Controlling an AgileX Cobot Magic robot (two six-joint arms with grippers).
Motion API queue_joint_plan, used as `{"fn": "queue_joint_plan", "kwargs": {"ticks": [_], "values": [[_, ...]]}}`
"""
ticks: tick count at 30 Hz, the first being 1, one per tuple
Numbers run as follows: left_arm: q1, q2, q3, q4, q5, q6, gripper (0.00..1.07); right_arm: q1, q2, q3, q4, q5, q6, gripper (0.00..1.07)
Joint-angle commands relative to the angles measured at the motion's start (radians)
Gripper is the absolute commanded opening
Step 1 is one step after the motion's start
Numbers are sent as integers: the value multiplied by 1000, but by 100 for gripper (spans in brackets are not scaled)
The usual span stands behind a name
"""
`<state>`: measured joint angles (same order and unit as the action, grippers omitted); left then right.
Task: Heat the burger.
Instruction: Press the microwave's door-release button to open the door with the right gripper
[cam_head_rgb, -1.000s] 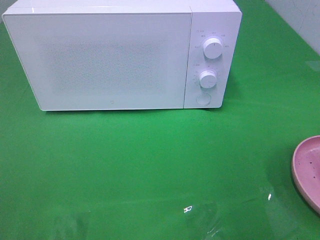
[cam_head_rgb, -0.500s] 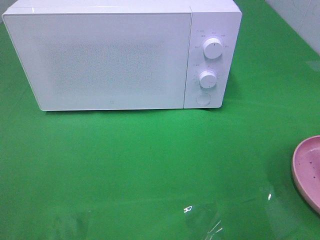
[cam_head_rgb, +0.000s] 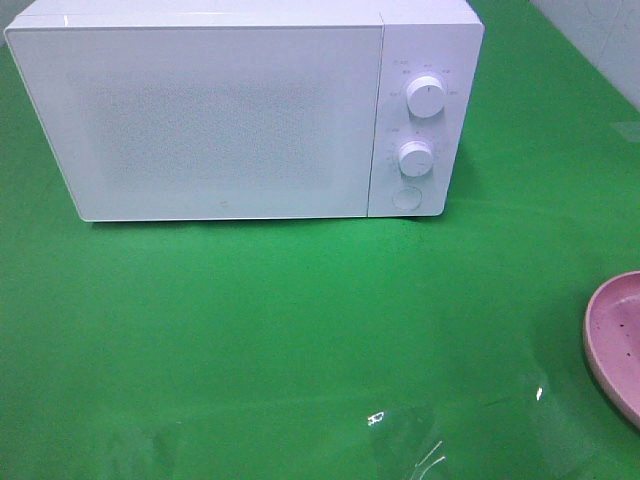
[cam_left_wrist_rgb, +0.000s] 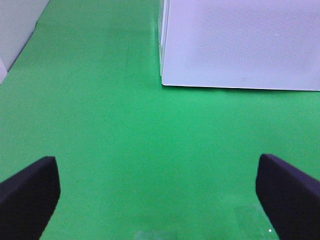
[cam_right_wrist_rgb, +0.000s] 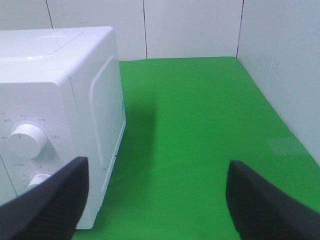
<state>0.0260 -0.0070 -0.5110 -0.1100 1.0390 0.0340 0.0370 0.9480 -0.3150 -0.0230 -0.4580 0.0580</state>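
The burger is out of view in every frame. A white microwave (cam_head_rgb: 245, 110) stands at the back of the green table with its door shut; it has two knobs and a round button on its right panel. It also shows in the left wrist view (cam_left_wrist_rgb: 240, 45) and the right wrist view (cam_right_wrist_rgb: 55, 115). My left gripper (cam_left_wrist_rgb: 160, 195) is open and empty, above bare green table in front of the microwave's left corner. My right gripper (cam_right_wrist_rgb: 157, 200) is open and empty, to the right of the microwave's side. Neither gripper shows in the exterior high view.
A pink round plate (cam_head_rgb: 615, 345) lies at the right edge of the table with nothing on it. White tiled walls (cam_right_wrist_rgb: 200, 27) bound the table behind and to the right. The table has a glossy green cover (cam_head_rgb: 300, 330).
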Motion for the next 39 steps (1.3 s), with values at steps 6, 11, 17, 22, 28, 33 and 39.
{"fn": "queue_joint_plan", "kwargs": {"ticks": [6,11,17,22,28,33,39], "values": [[3,-18,2,-5,-4,3,100,-2,220,-1,29,-188,-64,72],[3,-18,2,-5,-4,3,100,59,296,-1,80,-218,-101,72],[3,-18,2,-5,-4,3,100,187,355,-1,220,-257,-270,72],[3,-18,2,-5,-4,3,100,313,404,-1,395,-327,-393,72],[3,-18,2,-5,-4,3,100,487,470,-1,627,-458,-460,72],[3,-18,2,-5,-4,3,100,624,537,-1,764,-544,-474,72],[3,-18,2,-5,-4,3,100,725,598,-2,845,-581,-470,72]]}}
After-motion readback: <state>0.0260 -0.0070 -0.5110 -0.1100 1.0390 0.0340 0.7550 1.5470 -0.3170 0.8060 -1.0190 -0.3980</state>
